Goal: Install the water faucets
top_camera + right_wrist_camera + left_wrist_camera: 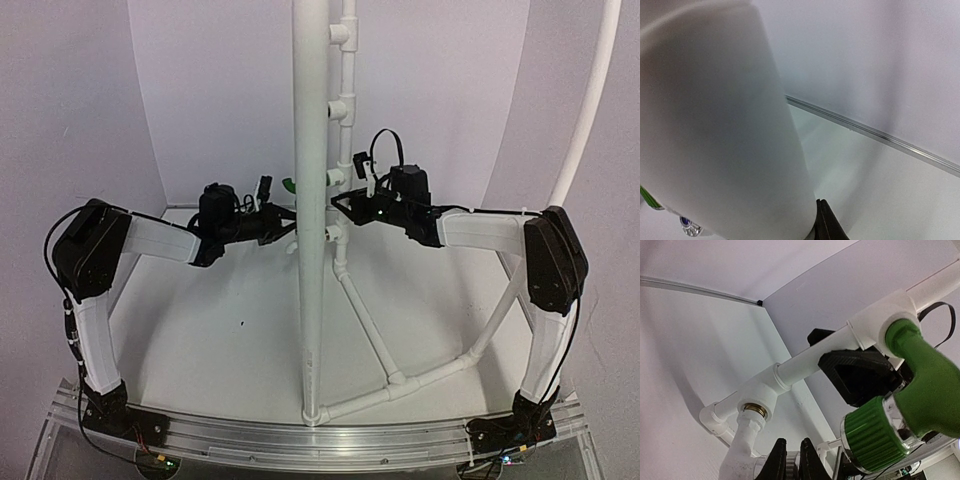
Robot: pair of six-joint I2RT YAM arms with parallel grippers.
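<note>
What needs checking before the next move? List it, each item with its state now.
1. The green faucet seated in its tee: ok.
2. The white faucet, its end meeting the brass-threaded outlet: ok; how far in, cannot tell.
3. The left gripper, jaws closed on the white faucet's chrome part: ok.
4. The right gripper holding the thin pipe: cannot tell; a blurred white surface fills its wrist view.
</note>
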